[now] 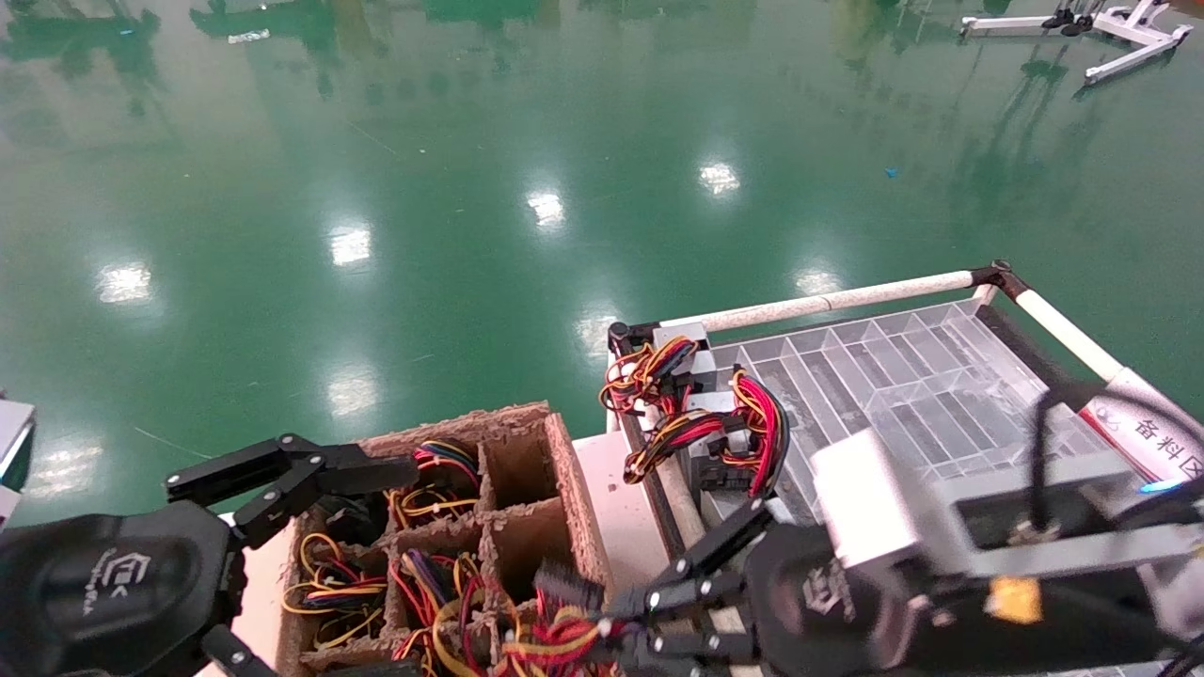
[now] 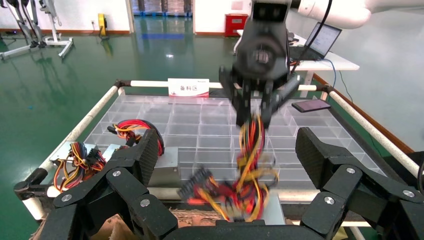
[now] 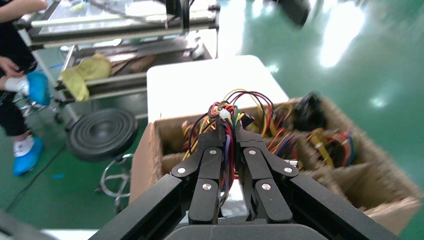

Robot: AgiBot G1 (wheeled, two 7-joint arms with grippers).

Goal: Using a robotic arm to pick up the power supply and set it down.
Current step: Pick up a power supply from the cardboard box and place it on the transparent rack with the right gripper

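Note:
My right gripper (image 1: 607, 628), on the robotic arm with the grey wrist block (image 1: 875, 512), is shut on the red, yellow and black wires (image 3: 226, 117) of the power supply. In the left wrist view that gripper (image 2: 255, 114) holds the bundle from above, and the silver box (image 2: 275, 210) hangs below it, blurred. The box also shows between the fingers (image 3: 218, 201). It hangs near the cardboard box's edge nearest the cart. My left gripper (image 2: 227, 150) stands open over the cardboard box, facing the hanging supply with nothing between its fingers (image 1: 282, 470).
A cardboard box (image 1: 555, 470) with compartments, some holding wired supplies and some empty, stands low in the middle. To its right is a cart with white rails (image 1: 847, 299) and a clear divided tray (image 1: 903, 376). Two more power supplies (image 1: 701, 423) lie at the tray's far left corner.

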